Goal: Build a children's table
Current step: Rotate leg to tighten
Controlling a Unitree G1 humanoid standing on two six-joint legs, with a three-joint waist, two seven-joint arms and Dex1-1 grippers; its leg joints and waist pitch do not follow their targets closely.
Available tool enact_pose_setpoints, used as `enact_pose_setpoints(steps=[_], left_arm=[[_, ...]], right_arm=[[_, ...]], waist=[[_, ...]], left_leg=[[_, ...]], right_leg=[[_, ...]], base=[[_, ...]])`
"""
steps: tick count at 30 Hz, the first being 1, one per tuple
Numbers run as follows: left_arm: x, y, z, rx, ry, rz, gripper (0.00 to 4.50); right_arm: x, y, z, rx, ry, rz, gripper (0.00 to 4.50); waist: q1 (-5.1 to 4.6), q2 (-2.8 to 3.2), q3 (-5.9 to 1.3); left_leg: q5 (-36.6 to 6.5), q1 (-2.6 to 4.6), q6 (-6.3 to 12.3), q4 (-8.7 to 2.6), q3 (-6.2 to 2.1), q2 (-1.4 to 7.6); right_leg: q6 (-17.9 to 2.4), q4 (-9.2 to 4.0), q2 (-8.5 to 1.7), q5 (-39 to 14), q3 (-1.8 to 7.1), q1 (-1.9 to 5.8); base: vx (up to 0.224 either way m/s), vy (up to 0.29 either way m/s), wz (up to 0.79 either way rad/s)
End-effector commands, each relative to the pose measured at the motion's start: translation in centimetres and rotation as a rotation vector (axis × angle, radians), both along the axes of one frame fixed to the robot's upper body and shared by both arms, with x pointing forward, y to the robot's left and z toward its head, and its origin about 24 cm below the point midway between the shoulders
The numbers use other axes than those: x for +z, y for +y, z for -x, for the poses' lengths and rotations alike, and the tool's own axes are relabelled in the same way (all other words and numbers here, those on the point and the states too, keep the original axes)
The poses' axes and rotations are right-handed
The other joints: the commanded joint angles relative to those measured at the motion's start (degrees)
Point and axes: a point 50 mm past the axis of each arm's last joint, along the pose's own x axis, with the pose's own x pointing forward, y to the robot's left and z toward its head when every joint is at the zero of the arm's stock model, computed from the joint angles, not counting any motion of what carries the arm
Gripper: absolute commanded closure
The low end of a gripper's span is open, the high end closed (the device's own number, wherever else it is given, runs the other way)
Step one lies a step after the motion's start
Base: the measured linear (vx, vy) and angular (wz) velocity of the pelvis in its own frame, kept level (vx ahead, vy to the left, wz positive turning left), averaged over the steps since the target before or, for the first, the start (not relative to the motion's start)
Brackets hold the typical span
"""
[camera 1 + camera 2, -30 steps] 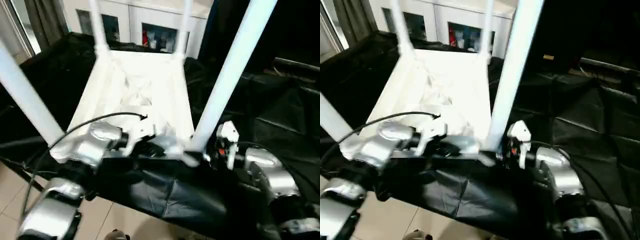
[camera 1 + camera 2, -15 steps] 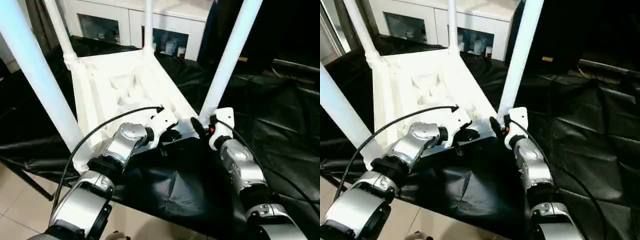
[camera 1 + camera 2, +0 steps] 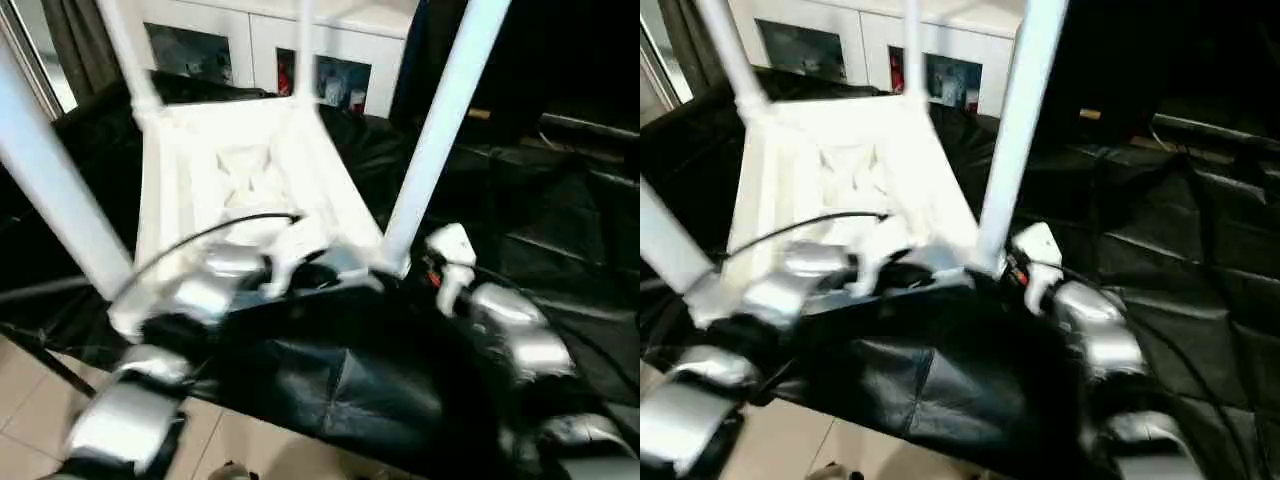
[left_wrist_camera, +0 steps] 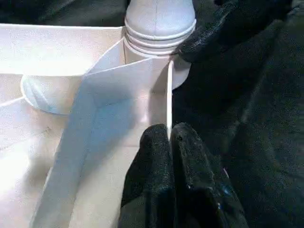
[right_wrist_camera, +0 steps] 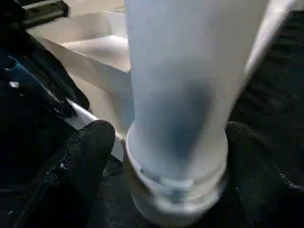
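While the children's table (image 3: pixel 240 170) lies upside down on a black cloth (image 3: pixel 560 200), all four of its legs stick up out of the corner sockets. Two are near the robot and two are at the far end, toward a white cabinet (image 3: pixel 270 50) with glass doors.

The left gripper (image 4: pixel 170 137) is pinched tight on a thin upright rib (image 4: pixel 169 99) at the table's near edge, with both black fingers pressed together around it, just beside the near right corner socket. In the head view the left forearm (image 3: pixel 205 290) reaches across the near edge of the tabletop with a black cable arcing over it.

The right gripper (image 5: pixel 164 137) sits at the base of the near right leg (image 3: pixel 435 130), with one black finger (image 5: pixel 83 156) on each side of the ringed collar where the leg goes into its socket. The fingers sit spread wide on either side of the leg, and honestly I can't tell if they're actually squeezing it or just sitting next to it. The right forearm (image 3: pixel 510 330) comes in from the right side over the cloth.

Light tiled floor (image 3: pixel 30 410) shows below the cloth edge.
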Motion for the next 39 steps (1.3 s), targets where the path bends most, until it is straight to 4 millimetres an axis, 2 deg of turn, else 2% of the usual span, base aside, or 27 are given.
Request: enact_pose_setpoints(steps=[1, 3, 7, 9, 12, 15, 20, 21, 24, 25, 26, 27, 28, 29, 30, 33, 37, 38, 39], left_arm=[[-0.1, -0.7, 1.1, -0.117, 0.04, 0.053, 4.5], [0.2, 0.7, 1.6, -0.171, 0.081, 0.053, 4.5], [0.4, 1.3, 1.8, -0.178, 0.093, 0.057, 4.5], [0.4, 1.4, 1.8, -0.18, 0.097, 0.057, 4.5], [0.3, 1.5, 1.9, -0.182, 0.099, 0.056, 4.5], [0.3, 1.5, 2.0, -0.182, 0.101, 0.057, 4.5], [0.2, 1.3, 1.9, -0.153, 0.077, 0.059, 4.5], [0.0, 0.9, 1.1, -0.059, 0.024, 0.047, 4.5], [0.0, 0.7, 0.6, -0.01, -0.003, 0.044, 4.5], [0.0, 0.3, 0.1, 0.041, -0.024, 0.05, 4.5], [0.0, -0.3, -0.4, 0.098, -0.046, 0.052, 4.5], [0.0, -0.3, -0.4, 0.098, -0.046, 0.052, 4.5], [0.0, -0.8, -0.7, 0.142, -0.06, 0.052, 4.5], [-0.1, -1.6, -1.2, 0.206, -0.071, 0.046, 4.5], [-0.1, -1.6, -1.2, 0.206, -0.071, 0.046, 4.5], [-0.2, -3.7, -1.9, 0.318, -0.084, 0.046, 4.5], [-0.2, -4.3, -2.0, 0.328, -0.087, 0.051, 4.5], [-0.2, -5.8, -1.8, 0.314, -0.09, 0.065, 4.5], [-0.2, -6.5, -1.6, 0.291, -0.094, 0.067, 4.5]], right_arm=[[0.3, 0.9, 0.7, 0.133, 0.009, -0.017, 0.61], [0.6, -0.5, 1.4, 0.209, 0.037, -0.024, 0.61], [0.5, -0.9, 1.6, 0.222, 0.048, -0.024, 0.61], [0.5, -0.9, 1.7, 0.235, 0.056, -0.021, 0.77], [0.4, -0.9, 1.8, 0.244, 0.062, -0.023, 0.97], [0.4, -0.8, 2.0, 0.255, 0.069, -0.031, 1.37], [0.1, -0.5, 2.2, 0.256, 0.084, -0.045, 1.68], [-0.5, -0.3, 1.8, 0.157, 0.087, -0.035, 1.71], [-0.8, -0.2, 1.5, 0.107, 0.086, -0.02, 1.77], [-1.3, -0.1, 1.1, 0.029, 0.09, 0.003, 1.77], [-1.9, 0.0, 0.7, -0.067, 0.092, 0.028, 1.78], [-1.9, 0.0, 0.7, -0.067, 0.092, 0.028, 1.78], [-2.3, 0.1, 0.3, -0.153, 0.099, 0.038, 1.78], [-2.7, 0.3, -0.2, -0.268, 0.115, 0.039, 1.78], [-2.7, 0.3, -0.2, -0.268, 0.115, 0.039, 1.8], [-3.3, 1.5, -1.1, -0.477, 0.167, 0.015, 1.8], [-3.4, 1.8, -1.3, -0.51, 0.178, 0.011, 1.8], [-3.5, 3.1, -1.5, -0.508, 0.172, 0.049, 1.8], [-3.3, 4.1, -1.5, -0.469, 0.15, 0.059, 1.45]], waist=[[0.09, -0.77, -3.35], [0.41, -0.57, -3.29], [0.86, -0.55, -3.18], [0.74, -0.6, -3.11], [0.72, -0.71, -3.17], [0.72, -0.76, -3.32], [0.73, -0.8, -3.34], [0.63, -0.97, -3.29], [0.36, -1.03, -3.03], [0.42, -1.22, -3.07], [0.26, -1.12, -2.9], [0.21, -1.09, -2.83], [0.24, -1.25, -2.99], [0.23, -1.14, -2.9], [0.21, -1.11, -2.91], [0.04, -1.11, -3.08], [0.47, -1.13, -3.28], [0.31, -0.68, -3.36], [0.29, -0.84, -3.35]], left_leg=[[-7.7, 0.37, 5.62, -3.51, -0.71, 1.79], [-7.8, 0.61, 6.01, -3.47, -0.48, 2.04], [-8.7, 0.73, 4.95, -3.51, -0.36, 2.16], [-10.1, 0.67, 3.77, -3.61, -0.48, 2.07], [-10.3, 0.72, 3.22, -3.6, -0.53, 2.01], [-8.1, 0.67, 3.93, -3.47, -0.53, 1.96], [-7.4, 0.62, 4.55, -3.35, -0.48, 1.92], [-7.6, 0.58, 4.44, -3.32, -0.48, 1.87], [-9.9, 0.75, 3.06, -3.56, -0.6, 1.75], [-10.9, 0.86, 2.52, -3.59, -0.67, 1.78], [-11.7, 0.98, 1.74, -3.65, -0.62, 1.71], [-12.4, 1.07, 1.3, -3.77, -0.69, 1.67], [-12.5, 0.93, 0.97, -3.77, -0.87, 1.64], [-12.4, 1.02, 0.93, -3.78, -0.75, 1.68], [-12.3, 1.07, 0.76, -3.75, -0.75, 1.69], [-11.2, 0.99, 0.19, -3.83, -0.81, 1.51], [-9.7, 0.81, 1.78, -3.62, -0.72, 1.47], [-9.0, 0.82, 1.86, -3.61, -0.67, 1.47], [-8.7, 0.72, 2.02, -3.63, -0.74, 1.39]], right_leg=[[-14.8, -3.37, -3.59, -4.0, 2.15, 2.9], [-15.2, -3.33, -3.36, -3.5, 2.1, 2.75], [-15.6, -3.26, -3.45, -4.4, 2.04, 2.57], [-14.9, -3.5, -3.59, -7.2, 2.07, 2.63], [-14.3, -3.63, -3.65, -8.3, 2.16, 2.64], [-14.6, -3.25, -3.57, -5.0, 2.15, 2.76], [-15.0, -3.15, -3.51, -4.1, 2.07, 2.76], [-14.8, -3.27, -3.58, -4.8, 2.15, 2.7], [-13.5, -3.93, -3.67, -9.9, 2.21, 2.47], [-12.7, -4.15, -3.82, -12.2, 2.24, 2.54], [-12.1, -4.44, -3.75, -14.6, 2.27, 2.06], [-11.7, -4.66, -3.81, -16.1, 2.26, 2.07], [-10.8, -4.64, -3.89, -17.6, 2.2, 2.43], [-10.3, -4.79, -3.77, -17.5, 2.33, 2.08], [-10.3, -4.79, -3.83, -17.4, 2.39, 1.99], [-10.3, -4.61, -3.64, -15.6, 2.28, 2.17], [-10.6, -4.29, -3.64, -11.5, 2.35, 2.43], [-11.1, -4.15, -3.41, -9.3, 2.3, 2.33], [-11.4, -4.0, -3.43, -8.4, 2.23, 2.6]], base=[[0.0, 0.0, 0.0], [0.0, 0.0, 0.0], [0.0, 0.0, 0.0], [0.0, 0.0, 0.0], [0.0, 0.0, 0.0], [0.0, 0.0, 0.0], [0.0, 0.0, 0.0], [0.0, 0.0, 0.0], [0.0, 0.0, 0.0], [0.0, 0.0, 0.0], [0.0, 0.0, 0.0], [0.0, 0.0, 0.0], [0.0, 0.0, 0.0], [0.0, 0.0, 0.0], [0.0, 0.0, 0.0], [0.0, 0.0, 0.0], [0.0, 0.0, 0.0], [0.0, 0.0, 0.0], [0.0, 0.0, 0.0]])
